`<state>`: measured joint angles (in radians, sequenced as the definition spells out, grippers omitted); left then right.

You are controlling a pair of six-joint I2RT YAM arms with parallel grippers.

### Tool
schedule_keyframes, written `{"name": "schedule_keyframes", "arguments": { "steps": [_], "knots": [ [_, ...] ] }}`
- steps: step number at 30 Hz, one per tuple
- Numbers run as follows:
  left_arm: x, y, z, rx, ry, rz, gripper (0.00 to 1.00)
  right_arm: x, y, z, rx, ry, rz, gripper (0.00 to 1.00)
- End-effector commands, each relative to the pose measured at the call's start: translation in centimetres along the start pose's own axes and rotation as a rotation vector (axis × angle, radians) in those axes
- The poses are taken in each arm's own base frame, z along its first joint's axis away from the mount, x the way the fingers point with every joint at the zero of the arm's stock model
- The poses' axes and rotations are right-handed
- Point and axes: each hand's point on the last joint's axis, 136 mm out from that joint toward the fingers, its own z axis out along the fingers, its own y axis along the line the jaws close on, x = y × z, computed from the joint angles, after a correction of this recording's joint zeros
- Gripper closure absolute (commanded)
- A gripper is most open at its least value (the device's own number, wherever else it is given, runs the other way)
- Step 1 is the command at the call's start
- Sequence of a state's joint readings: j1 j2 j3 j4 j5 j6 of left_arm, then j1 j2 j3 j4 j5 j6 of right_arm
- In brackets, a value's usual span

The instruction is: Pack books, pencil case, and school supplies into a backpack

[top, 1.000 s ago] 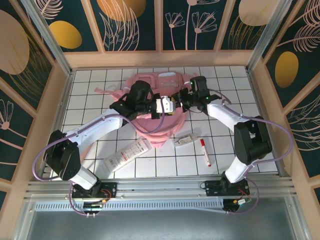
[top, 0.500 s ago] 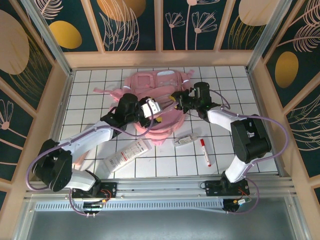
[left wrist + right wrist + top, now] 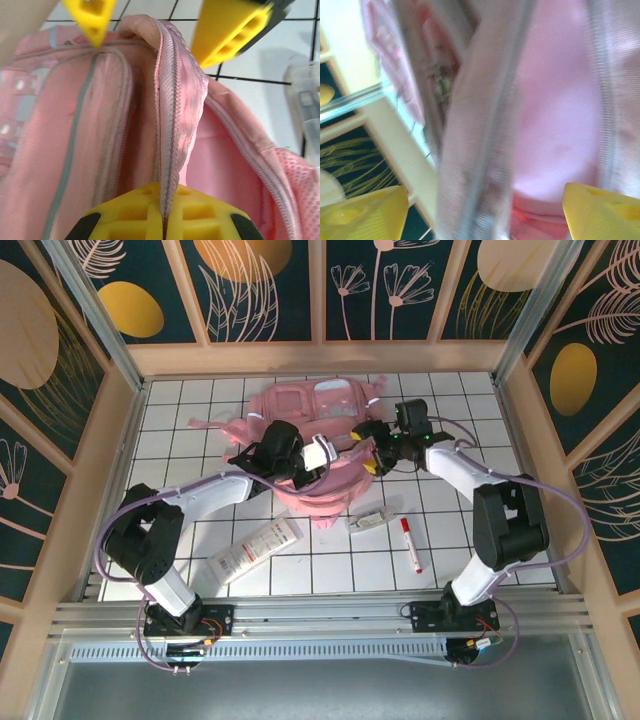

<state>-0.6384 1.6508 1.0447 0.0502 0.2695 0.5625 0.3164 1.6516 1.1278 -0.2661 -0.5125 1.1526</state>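
Where the overhead camera looks down, we see the pink backpack [image 3: 318, 410] lying at the far middle of the white tiled counter [image 3: 200, 440], with both arms reaching onto it. The left end effector [image 3: 324, 466] and the right end effector [image 3: 368, 454] sit close together over the bag's middle and right side. Nearer the arm bases, apart from the bag, lie a white marker with a red cap [image 3: 410, 544], a small clear item [image 3: 370, 520] just left of it and a long white flat pack with red print [image 3: 256, 550].

From the left wrist, we find the left end effector [image 3: 163, 207] clamped tight on the backpack's [image 3: 75, 125] zip edge, the seam running up between its yellow fingers. Beside the seam a pocket gapes, showing pink lining. The right end effector's fingers [image 3: 227, 30] stand apart on either side of the same edge.

From the right wrist, blurred, we see its fingers [image 3: 360, 210] spread wide, the zip edge between them and nothing gripped.
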Motion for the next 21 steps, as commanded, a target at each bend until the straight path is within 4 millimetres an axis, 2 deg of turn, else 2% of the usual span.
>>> {"name": "schedule_keyframes", "arguments": {
  "steps": [1, 3, 6, 10, 14, 18, 21],
  "knots": [
    [-2.7, 2.5, -2.6, -0.174, -0.041, 0.19, 1.0, 0.8, -6.2, -3.3, 0.33, 0.02, 0.001, 0.15],
    [-2.8, 2.6, -2.9, -0.248, -0.003, 0.302, 1.0, 1.6, -6.5, -3.4, 0.355, 0.078, 0.013, 0.14],
    [-3.4, 3.2, -3.2, -0.324, 0.023, 0.384, 1.0, 3.1, -4.2, -3.1, 0.253, 0.144, 0.037, 0.18],
    [-4.3, 3.6, -3.4, -0.354, 0.012, 0.406, 1.0, 2.2, -1.6, -3.7, 0.215, 0.094, 0.06, 0.28],
    [-4.8, 4.1, -3.9, -0.418, 0.016, 0.445, 1.0, 2.0, -1.1, -3.2, 0.224, 0.09, 0.119, 0.43],
    [-5.9, 4.3, -4.6, -0.462, -0.007, 0.465, 1.0, 2.5, -0.8, -1.9, 0.195, 0.093, 0.185, 0.44],
    [-5.4, 3.5, -4.4, -0.441, -0.021, 0.457, 1.0, 2.7, 0.1, -0.7, 0.154, 0.1, 0.223, 0.43]
  ]
}}
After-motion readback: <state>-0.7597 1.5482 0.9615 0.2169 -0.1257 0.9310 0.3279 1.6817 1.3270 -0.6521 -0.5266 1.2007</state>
